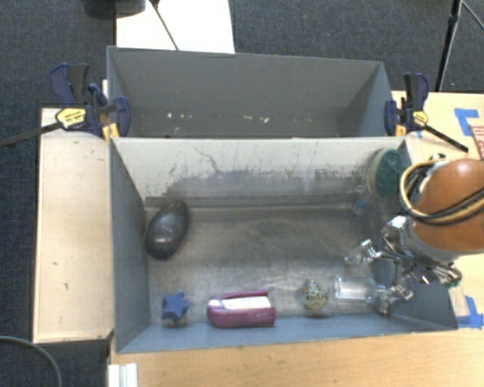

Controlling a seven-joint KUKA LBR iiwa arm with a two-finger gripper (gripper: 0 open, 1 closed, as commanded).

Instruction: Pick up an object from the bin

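Note:
My gripper [373, 280] hangs low in the bin's front right corner, open, with one metal fingertip [361, 256] further back and the other [385, 302] near the front wall. A small clear plastic thing [348, 289] lies on the floor just left of the fingertips; I cannot tell whether it touches them. Left of it sits a small round speckled green-gold ball [315, 295]. Nothing is held between the fingers.
A magenta and white oblong pack [240, 310] and a small blue star-shaped piece [174, 305] lie along the front wall. A dark grey oval lump [165, 228] rests at the left wall. A teal round thing [385, 172] leans at the back right corner.

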